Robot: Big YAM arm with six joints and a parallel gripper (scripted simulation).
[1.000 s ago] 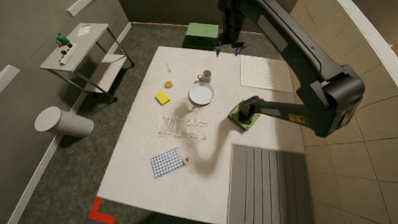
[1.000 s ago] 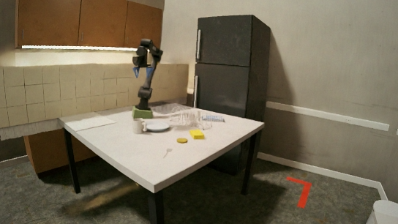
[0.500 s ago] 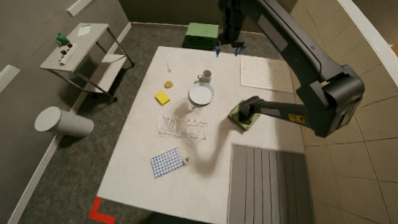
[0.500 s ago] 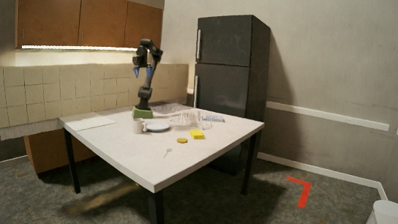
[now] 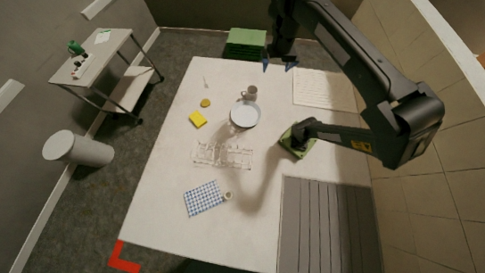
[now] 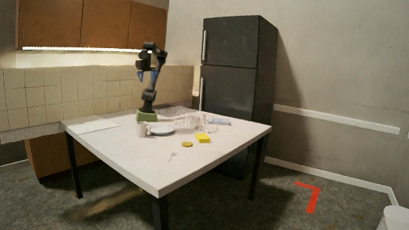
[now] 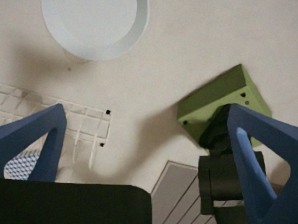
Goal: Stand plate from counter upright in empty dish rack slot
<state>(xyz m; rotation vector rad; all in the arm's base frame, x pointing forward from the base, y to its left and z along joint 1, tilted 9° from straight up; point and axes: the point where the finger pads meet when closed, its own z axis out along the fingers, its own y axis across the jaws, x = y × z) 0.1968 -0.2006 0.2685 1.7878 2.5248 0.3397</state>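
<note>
From my station, the pale plate (image 5: 245, 114) (image 6: 162, 130) (image 7: 95, 30) lies flat, with a mug (image 5: 251, 92) (image 6: 142, 129) just beside its rim, blocking that side. Towards the yellow sponge (image 5: 198, 119) (image 6: 202, 137), I have open counter (image 5: 174, 156) (image 6: 124, 150) (image 7: 165, 30) to pass over. The wire rack (image 5: 223, 163) (image 6: 195, 122) (image 7: 95, 136) and the arm's green base (image 5: 301, 156) (image 6: 146, 116) (image 7: 210, 104) obstruct low passes, a gap between them.

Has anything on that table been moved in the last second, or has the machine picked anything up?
Nothing visibly changed. The gripper is open and empty, held above the table as before. The plate still lies flat by the mug, and the dish rack and yellow sponge stayed put.
</note>
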